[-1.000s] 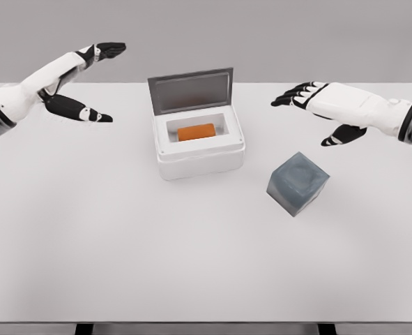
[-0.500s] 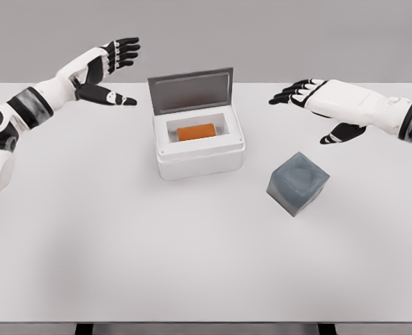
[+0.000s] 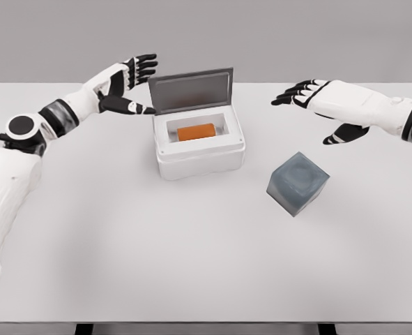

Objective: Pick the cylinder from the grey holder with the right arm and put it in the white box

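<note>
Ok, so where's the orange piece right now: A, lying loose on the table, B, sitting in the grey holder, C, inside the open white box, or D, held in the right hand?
C: the orange piece lies in the recess of the white box, whose lid stands open, while the grey holder sits apart and the right hand holds nothing.

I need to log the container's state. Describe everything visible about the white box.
The white box sits on the table just behind its middle, turned slightly. It looks like thick white foam with rounded corners. Its grey lid stands open, hinged at the back and tilted rearward. Inside the rectangular recess lies an orange object. The left hand hovers open beside the lid's left edge; contact cannot be judged. Nothing else touches the box.
</note>
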